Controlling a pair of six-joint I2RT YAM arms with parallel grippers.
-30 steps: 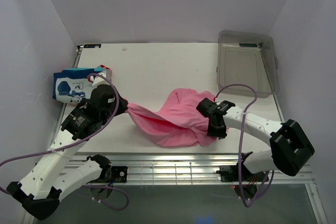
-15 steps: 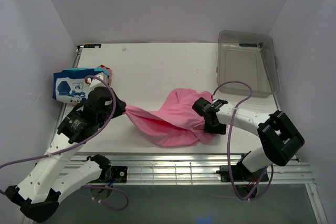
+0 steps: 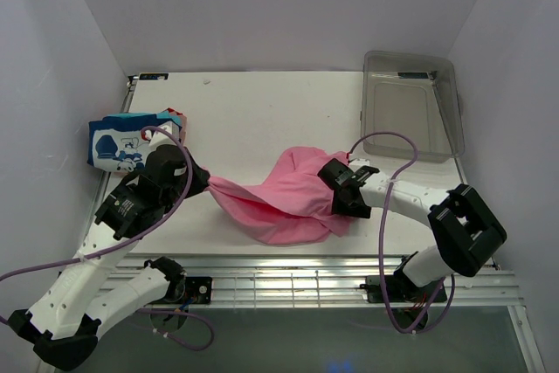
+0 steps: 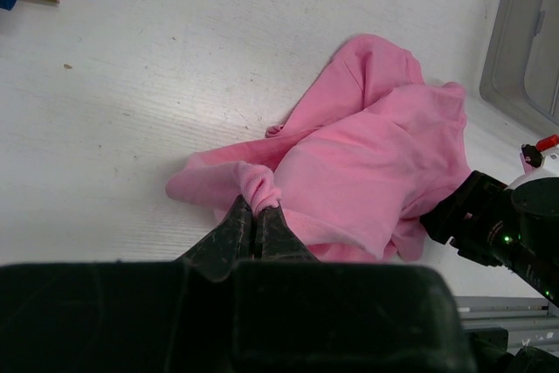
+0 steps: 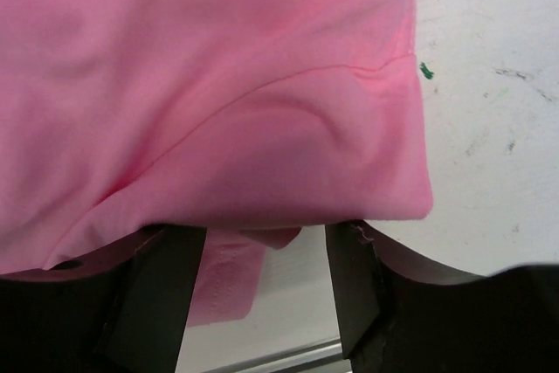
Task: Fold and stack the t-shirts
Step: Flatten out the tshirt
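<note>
Pink t-shirt [image 3: 293, 198] lies crumpled on the table [image 3: 262, 102], long axis left-right between the 2 arms. Left gripper [image 4: 256, 216] clamps its left end. Right gripper [image 5: 260, 238], jaws wide apart, sits at the right hem, gripping nothing.

Bright, even diffuse light, soft shadows under the pink t-shirt [image 3: 293, 196], wrist-view foregrounds dark and blurred
</note>
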